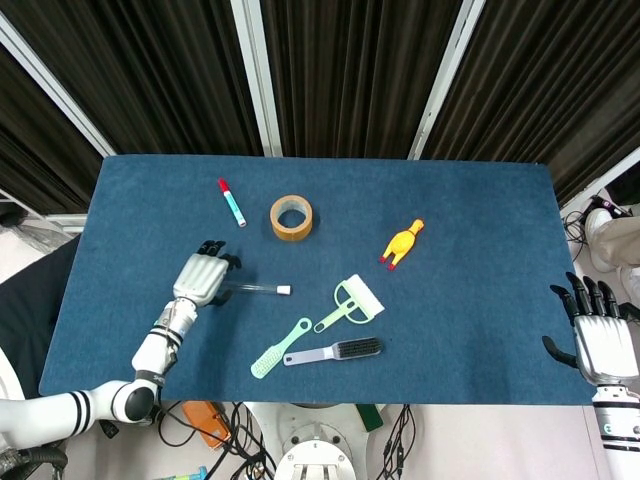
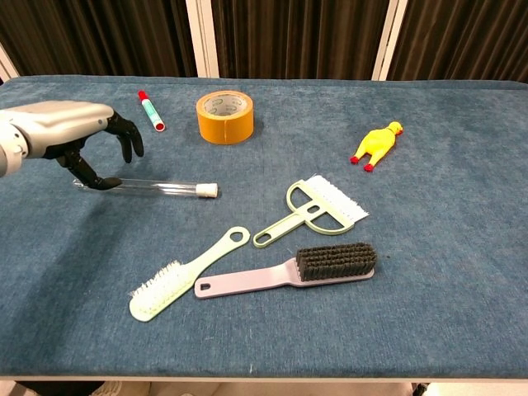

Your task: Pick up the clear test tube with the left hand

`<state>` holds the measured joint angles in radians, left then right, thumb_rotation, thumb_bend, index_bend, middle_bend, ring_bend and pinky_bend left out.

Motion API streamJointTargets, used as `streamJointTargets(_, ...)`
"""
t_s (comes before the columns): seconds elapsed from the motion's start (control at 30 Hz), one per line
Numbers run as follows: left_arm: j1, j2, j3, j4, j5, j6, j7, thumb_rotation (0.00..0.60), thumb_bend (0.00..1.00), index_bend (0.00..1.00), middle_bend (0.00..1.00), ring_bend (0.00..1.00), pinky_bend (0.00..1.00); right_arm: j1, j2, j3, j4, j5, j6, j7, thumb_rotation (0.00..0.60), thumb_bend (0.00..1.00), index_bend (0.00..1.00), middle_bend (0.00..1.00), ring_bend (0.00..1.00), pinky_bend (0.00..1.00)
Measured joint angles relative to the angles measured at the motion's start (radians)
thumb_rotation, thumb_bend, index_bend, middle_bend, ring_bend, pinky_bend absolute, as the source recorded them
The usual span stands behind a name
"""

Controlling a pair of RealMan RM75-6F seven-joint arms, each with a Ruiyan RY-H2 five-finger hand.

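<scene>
Table (image 1: 480,330), covered in blue cloth, carried every object in both views. The clear test tube (image 2: 148,187) lay flat on the cloth toward the left side, its white cap (image 2: 207,190) pointing to the table's middle and its closed end beneath your left hand (image 2: 70,132). You had that hand poised over the closed end of the tube, fingers (image 2: 124,132) arched on the far side and the thumb (image 2: 87,175) reaching down on the near side, its tip at or just beside the glass. The fingers were spread and had not closed on the tube; whether the thumb touched it could not be told. In the head view the same hand (image 1: 200,278) covered the tube's left end, the rest of the tube (image 1: 258,289) showing beyond it. Your right hand (image 1: 598,340) was held raised near the table's right near corner, fingers apart and holding nothing.

Behind the tube lay a red-capped marker (image 2: 151,110) and a roll of brown tape (image 2: 224,115). A yellow rubber chicken (image 2: 376,144) lay far to the right. Nearer the front edge were a green scraper brush (image 2: 312,212), a pale green brush (image 2: 186,275) and a lilac brush with black bristles (image 2: 289,271), the last two lying close together.
</scene>
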<state>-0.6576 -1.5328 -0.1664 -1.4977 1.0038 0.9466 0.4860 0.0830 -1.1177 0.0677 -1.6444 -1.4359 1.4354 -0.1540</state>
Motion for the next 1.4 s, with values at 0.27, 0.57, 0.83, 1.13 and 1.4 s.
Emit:
streamJointTargets(0.27,-0.009,-0.029,0.017,0.07,-0.012,-0.03,-0.054,0.6,0.29,0.37,0.41,0.1,0.09,0.0,-0.001,0.001,-0.001,0.005,0.0,-0.004,0.6,0.35,0.24,0.11,0.05,0.0)
streamJointTargets(0.57,-0.005,-0.026,0.029,0.064,0.013,-0.02,-0.095,0.6,0.31,0.4,0.44,0.11,0.09,0.0,-0.003,0.002,-0.002,0.008,0.0,-0.012,0.6,0.35,0.24,0.11,0.05,0.0)
streamJointTargets(0.83,-0.009,-0.038,0.036,0.075,0.021,-0.02,-0.111,0.6,0.32,0.41,0.45,0.11,0.09,0.0,-0.004,0.004,-0.002,0.012,0.001,-0.013,0.6,0.35,0.24,0.11,0.05,0.0)
streamJointTargets(1.13,-0.01,-0.059,0.042,0.103,0.024,-0.023,-0.128,0.6,0.34,0.43,0.47,0.13,0.09,0.0,-0.002,0.006,-0.004,0.019,-0.001,-0.013,0.6,0.35,0.24,0.11,0.05,0.0)
streamJointTargets(1.4,-0.008,-0.076,0.047,0.126,0.044,-0.027,-0.163,0.6,0.35,0.47,0.51,0.16,0.11,0.002,-0.001,0.008,-0.005,0.024,-0.004,-0.014,0.6,0.35,0.24,0.11,0.05,0.0)
